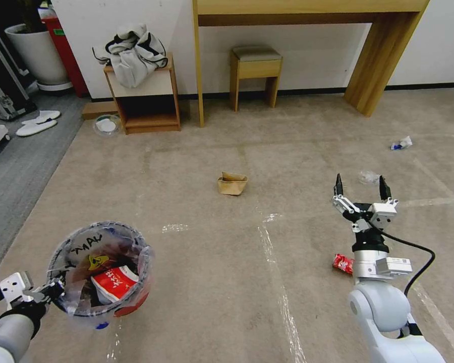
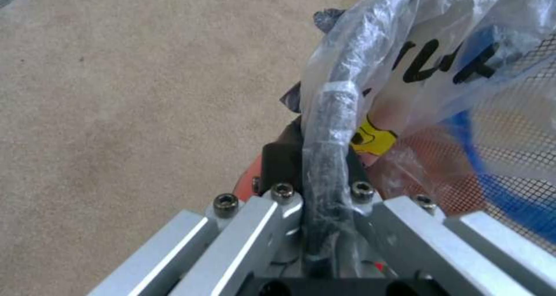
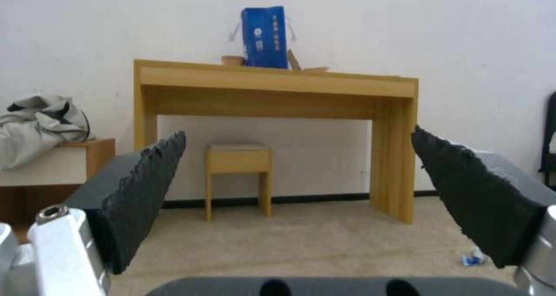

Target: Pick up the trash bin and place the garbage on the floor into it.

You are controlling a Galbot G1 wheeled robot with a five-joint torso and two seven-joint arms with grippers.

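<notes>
Trash bin (image 1: 102, 269) held off the carpeted floor (image 1: 212, 282) at lower left, left gripper (image 1: 53, 291) clamped on its near rim through the clear liner bag; red wrapper already inside. Rim seen pinched between the closed fingers (image 2: 278, 165) in left wrist view. Right gripper (image 1: 361, 187) raised at right, spread wide, holding nothing. Red wrapper (image 1: 343, 263) on floor just beside right forearm, nearer than the fingertips. Clear plastic scrap (image 1: 369, 176) beyond the gripper, blue-white wad (image 1: 401, 143) farther right. Brown paper bag (image 1: 232, 183) mid-floor, well apart from both grippers. Desk (image 1: 307, 20), stool (image 1: 255, 68), side cabinet (image 1: 145, 98) with clothes along far wall. Nothing blocking floor between bin and litter.
</notes>
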